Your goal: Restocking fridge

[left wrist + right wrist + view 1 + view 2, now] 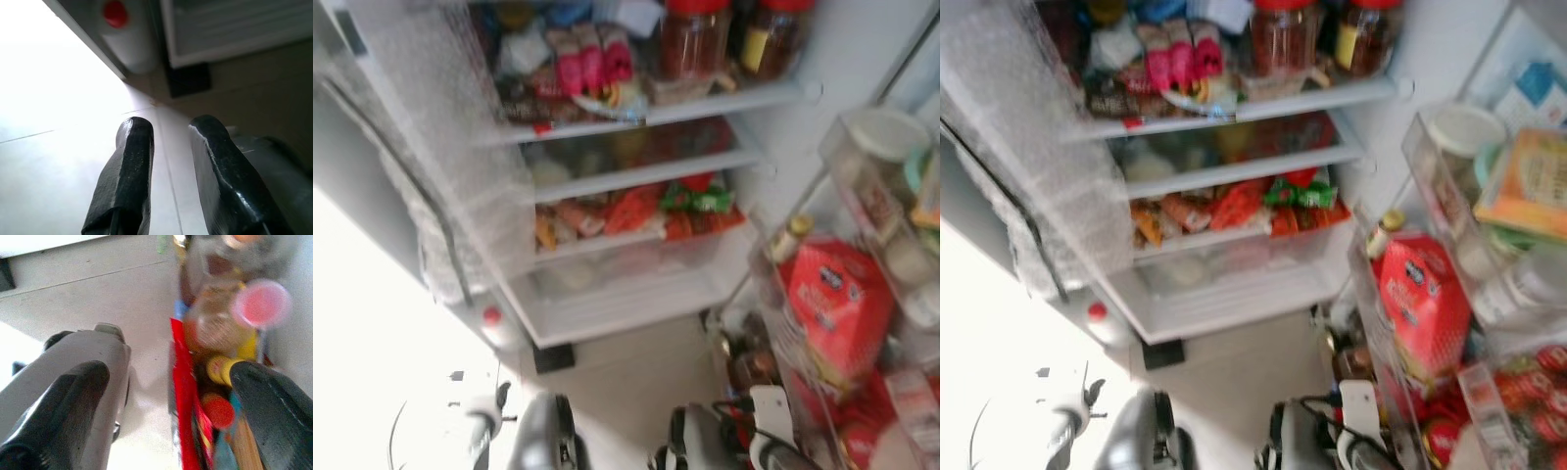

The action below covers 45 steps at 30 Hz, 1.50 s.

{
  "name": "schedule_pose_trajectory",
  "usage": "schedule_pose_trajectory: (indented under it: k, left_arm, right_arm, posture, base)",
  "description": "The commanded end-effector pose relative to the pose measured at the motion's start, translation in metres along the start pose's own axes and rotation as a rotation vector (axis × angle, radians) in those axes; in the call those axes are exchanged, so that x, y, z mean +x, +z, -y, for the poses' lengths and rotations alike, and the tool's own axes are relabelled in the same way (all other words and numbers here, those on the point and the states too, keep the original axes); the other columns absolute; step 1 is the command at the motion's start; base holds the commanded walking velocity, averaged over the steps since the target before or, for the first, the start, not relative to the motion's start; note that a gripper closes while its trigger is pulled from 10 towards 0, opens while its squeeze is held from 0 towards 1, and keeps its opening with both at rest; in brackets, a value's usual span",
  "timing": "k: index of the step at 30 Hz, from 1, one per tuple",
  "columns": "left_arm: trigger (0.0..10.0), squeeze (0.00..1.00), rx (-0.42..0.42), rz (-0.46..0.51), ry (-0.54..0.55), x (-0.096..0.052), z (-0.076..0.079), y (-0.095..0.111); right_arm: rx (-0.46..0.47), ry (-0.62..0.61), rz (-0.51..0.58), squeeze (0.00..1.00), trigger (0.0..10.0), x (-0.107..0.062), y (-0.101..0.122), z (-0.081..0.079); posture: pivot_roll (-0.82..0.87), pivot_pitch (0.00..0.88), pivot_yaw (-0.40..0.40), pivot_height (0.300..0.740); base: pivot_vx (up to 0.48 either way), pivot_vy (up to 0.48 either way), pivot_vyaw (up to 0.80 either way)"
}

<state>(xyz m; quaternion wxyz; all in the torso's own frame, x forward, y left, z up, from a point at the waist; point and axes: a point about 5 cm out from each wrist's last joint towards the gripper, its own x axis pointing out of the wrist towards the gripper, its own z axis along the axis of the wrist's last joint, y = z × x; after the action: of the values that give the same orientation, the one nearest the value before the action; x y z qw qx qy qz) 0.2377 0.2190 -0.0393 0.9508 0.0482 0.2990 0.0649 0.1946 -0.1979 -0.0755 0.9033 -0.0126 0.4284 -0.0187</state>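
An open fridge (636, 294) stands ahead, its shelves crowded with jars (697, 39) and packets (636, 208); the open door's racks on the right hold a red carton (837, 308) and bottles (220, 328); a white red-capped bottle (497, 328) sits on the floor by the fridge's left corner; the left gripper (168, 171) hangs low over the floor, jaws parted and empty; the right gripper (171, 406) hangs beside the door rack, jaws spread wide, holding nothing.

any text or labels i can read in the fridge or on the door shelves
None can be read.
Red carton in the door shelf: dark logo patches, too blurred.
Two red-lidded jars on the top shelf: yellowish label on the second, unreadable.
Pink packets beside them: print blurred.
Orange box in the upper door shelf: no legible print.
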Motion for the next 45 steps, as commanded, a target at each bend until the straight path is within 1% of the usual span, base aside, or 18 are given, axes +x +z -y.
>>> schedule_pose_trajectory:
  k: [1,5,10,19,27,34,36,38,42,44,45]
  left_arm:
    - [10.0,0.00,-0.004,-0.035,-0.003,-0.001,-0.002,-0.006]
    - [10.0,0.00,0.000,-0.061,-0.011,-0.002,0.000,-0.011]
    - [10.0,0.00,-0.003,-0.071,-0.011,-0.004,0.001,-0.014]
    - [10.0,0.00,-0.007,-0.133,-0.013,-0.009,0.004,-0.029]
    - [10.0,0.00,0.004,-0.171,-0.014,-0.013,0.005,-0.040]
    - [10.0,0.00,0.013,-0.208,-0.018,-0.017,0.007,-0.049]
    - [10.0,0.00,0.014,-0.212,-0.018,-0.018,0.007,-0.050]
    - [10.0,0.00,0.016,-0.215,-0.019,-0.018,0.007,-0.050]
    - [10.0,0.00,0.017,-0.221,-0.023,-0.018,0.007,-0.052]
    - [10.0,0.00,0.005,-0.231,-0.015,-0.019,0.006,-0.054]
    - [10.0,0.00,0.003,-0.233,-0.014,-0.020,0.006,-0.054]
  right_arm:
    - [0.003,0.015,-0.154,0.00,10.0,-0.009,-0.041,-0.005]
    - [0.002,0.016,-0.154,0.00,10.0,-0.009,-0.042,-0.005]
    - [0.003,0.014,-0.156,0.00,10.0,-0.009,-0.042,-0.004]
    - [0.020,0.020,-0.149,0.00,10.0,-0.010,-0.043,-0.005]
    - [0.017,0.032,-0.154,0.00,10.0,-0.010,-0.044,-0.006]
    - [0.020,0.031,-0.157,0.00,10.0,-0.010,-0.045,-0.007]
    - [0.020,0.031,-0.157,0.00,10.0,-0.010,-0.045,-0.007]
    - [0.020,0.031,-0.157,0.00,10.0,-0.010,-0.045,-0.007]
    - [0.033,0.034,-0.148,0.00,10.0,-0.010,-0.044,-0.007]
    - [-0.004,0.019,-0.163,0.00,10.0,-0.010,-0.044,-0.005]
    - [0.003,0.018,-0.162,0.00,10.0,-0.010,-0.044,-0.006]
  posture:
    - [-0.04,0.174,-0.044,0.633]
    - [-0.04,0.165,-0.043,0.633]
    - [-0.04,0.159,-0.041,0.633]
    - [-0.04,0.144,-0.038,0.633]
    - [-0.04,0.134,-0.033,0.668]
    - [-0.04,0.136,-0.031,0.713]
    - [-0.04,0.137,-0.030,0.733]
    - [-0.04,0.139,-0.031,0.740]
    - [-0.04,0.147,-0.032,0.740]
    - [-0.04,0.155,-0.033,0.740]
    - [-0.04,0.158,-0.034,0.740]
  base:
    - [-0.315,0.000,0.00]
    - [-0.317,0.000,0.00]
    - [-0.301,0.000,0.00]
    - [0.000,0.000,0.00]
    - [0.000,0.000,0.00]
    - [0.000,0.000,0.00]
    - [0.000,0.000,0.00]
    - [0.000,0.000,0.00]
    - [0.000,0.000,0.00]
    - [0.000,0.000,0.00]
    - [0.000,0.000,0.00]
